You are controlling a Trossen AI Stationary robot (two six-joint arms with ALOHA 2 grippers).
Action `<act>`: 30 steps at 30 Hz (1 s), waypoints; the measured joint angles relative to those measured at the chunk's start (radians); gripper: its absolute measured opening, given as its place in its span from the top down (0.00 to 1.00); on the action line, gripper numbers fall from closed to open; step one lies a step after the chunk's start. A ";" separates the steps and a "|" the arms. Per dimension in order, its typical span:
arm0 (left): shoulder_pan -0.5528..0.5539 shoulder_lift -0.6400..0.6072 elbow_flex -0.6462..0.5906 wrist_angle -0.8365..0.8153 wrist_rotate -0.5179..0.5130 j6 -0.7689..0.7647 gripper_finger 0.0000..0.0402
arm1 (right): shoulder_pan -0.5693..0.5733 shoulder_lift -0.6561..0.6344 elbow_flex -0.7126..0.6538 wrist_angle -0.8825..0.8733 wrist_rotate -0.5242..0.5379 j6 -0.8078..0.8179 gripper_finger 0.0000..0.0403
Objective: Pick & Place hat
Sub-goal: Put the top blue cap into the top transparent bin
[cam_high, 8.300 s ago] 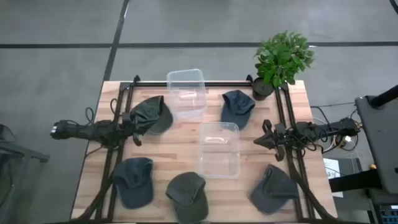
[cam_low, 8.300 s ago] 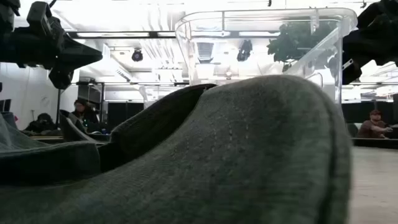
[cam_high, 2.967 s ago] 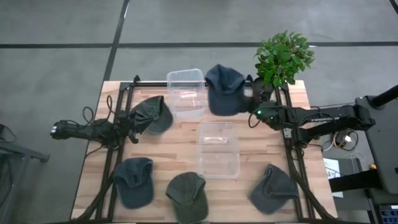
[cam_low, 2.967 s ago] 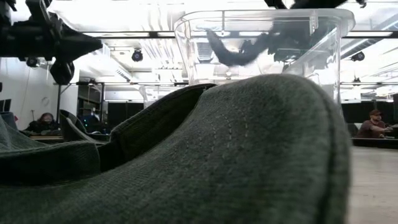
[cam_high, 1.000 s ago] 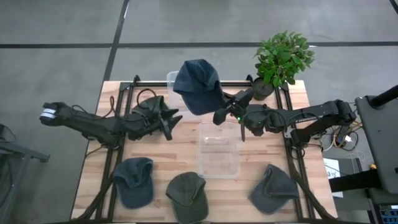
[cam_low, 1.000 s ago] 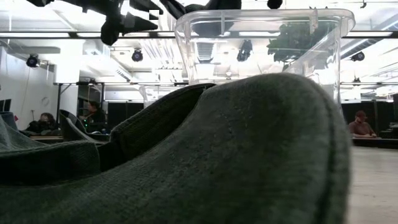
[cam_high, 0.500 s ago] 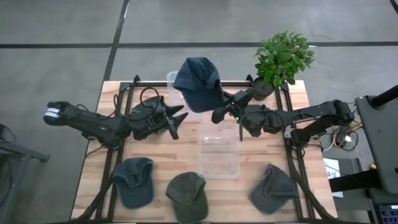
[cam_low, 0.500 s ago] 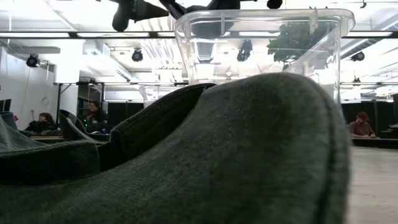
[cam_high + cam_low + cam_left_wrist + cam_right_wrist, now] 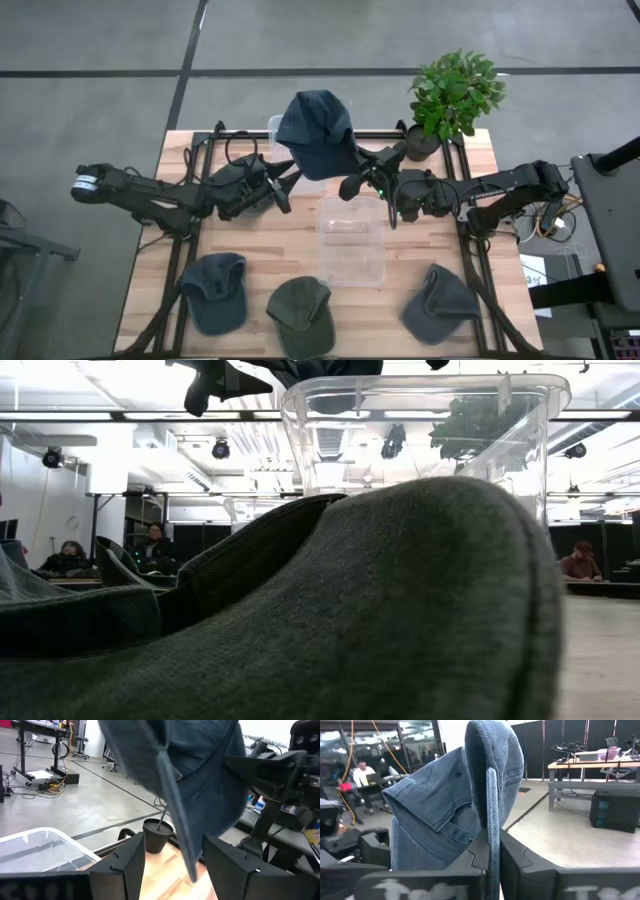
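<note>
Right now my right gripper (image 9: 352, 181) pinches the blue hat (image 9: 317, 133) aloft over the far clear bin (image 9: 276, 128), so I've brought my left gripper (image 9: 288, 186) alongside, jaws half open, apparently for a handover.

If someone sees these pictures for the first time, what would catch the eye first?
A dark blue denim cap hangs in the air over the table's far edge, pinched by the right tool. The left tool waits open beside it. A leafy green potted plant stands at the far right corner.
</note>
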 joint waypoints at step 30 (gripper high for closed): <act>0.037 -0.003 0.000 0.069 0.087 -0.086 0.89 | 0.042 0.098 0.061 0.148 -0.083 -0.133 0.97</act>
